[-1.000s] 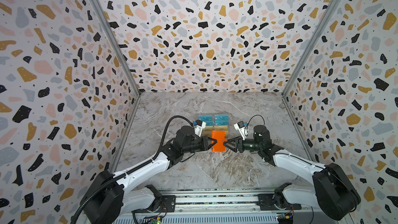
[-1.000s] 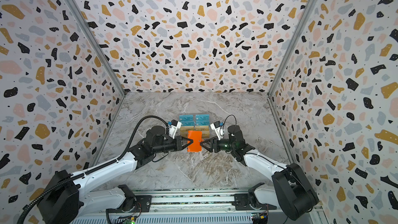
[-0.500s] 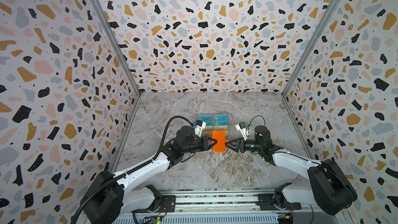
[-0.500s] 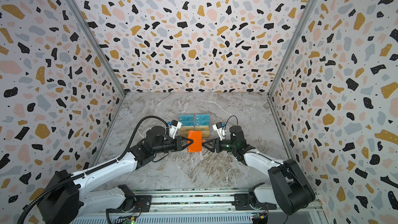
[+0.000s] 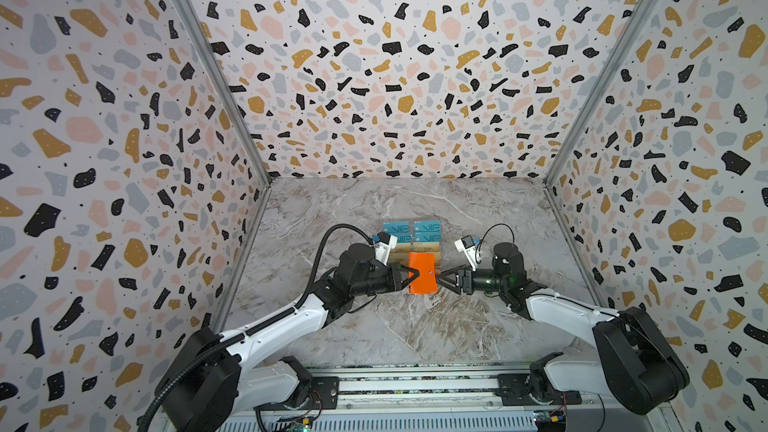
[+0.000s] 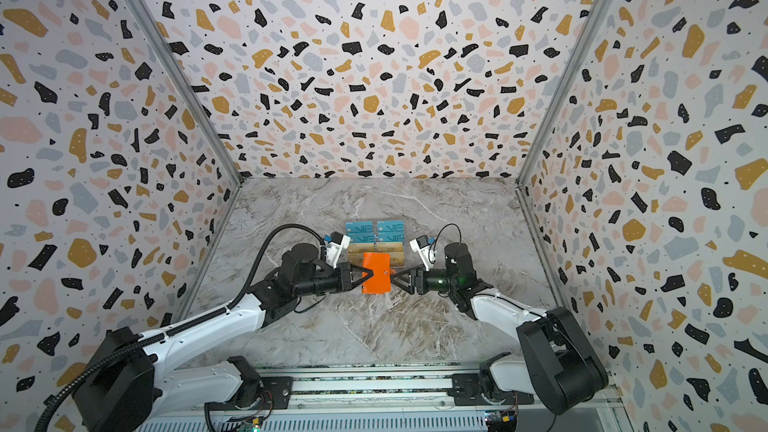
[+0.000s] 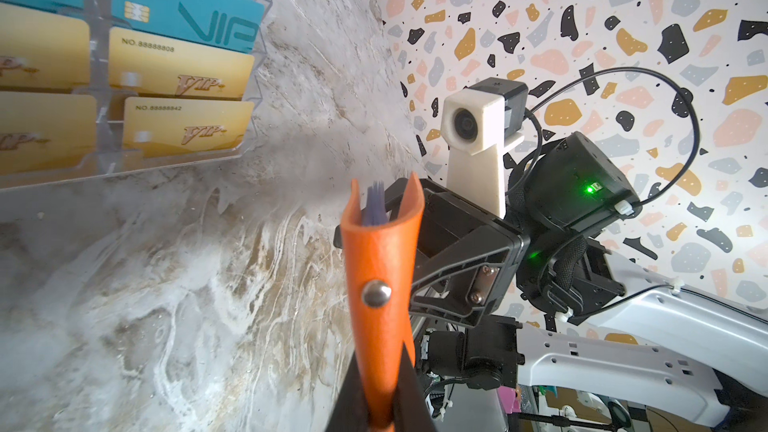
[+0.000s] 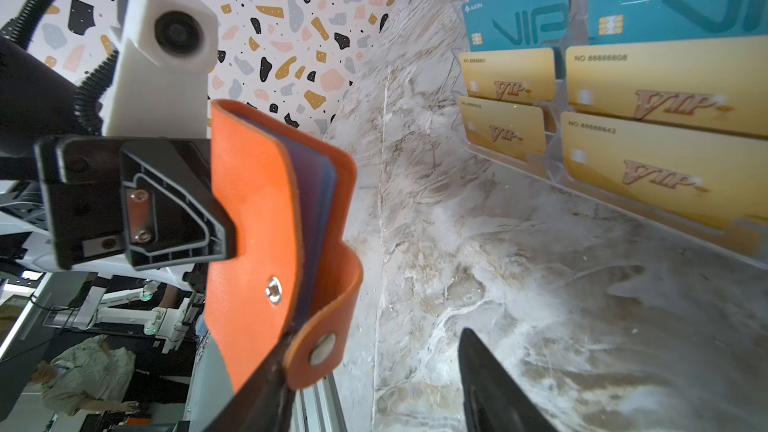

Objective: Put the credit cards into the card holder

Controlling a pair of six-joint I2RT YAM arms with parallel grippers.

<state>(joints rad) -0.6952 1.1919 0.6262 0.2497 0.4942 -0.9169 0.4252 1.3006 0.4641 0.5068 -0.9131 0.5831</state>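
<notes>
**Holder pinched on the left, tab waiting on the right**

In both top views my left gripper [image 5: 406,278] sits left of centre, jaws closed tight on the left edge of the card holder [image 5: 422,274]. The orange holder is lifted off the marble table [image 5: 374,326], at mid-frame, with its longer side running up and down the picture. In the left wrist view I see it edge-on: the two covers splay apart at the far end, with the bluish sleeves [image 7: 375,201] between them.

Just right of the holder comes my right gripper [image 5: 441,275], facing the left one along one line. Its jaws stand well apart and hold nothing. In the right wrist view one finger [image 8: 266,384] lies against the snap tab [image 8: 322,347] at the lower middle of the frame, and the other finger [image 8: 490,388] is well clear to the right.

The credit cards [image 5: 411,234] sit in the clear stand [image 7: 124,168] directly above the holder, teal rows over gold.

I judge the right arm is the nearer one to take the tab and open the cover.
</notes>
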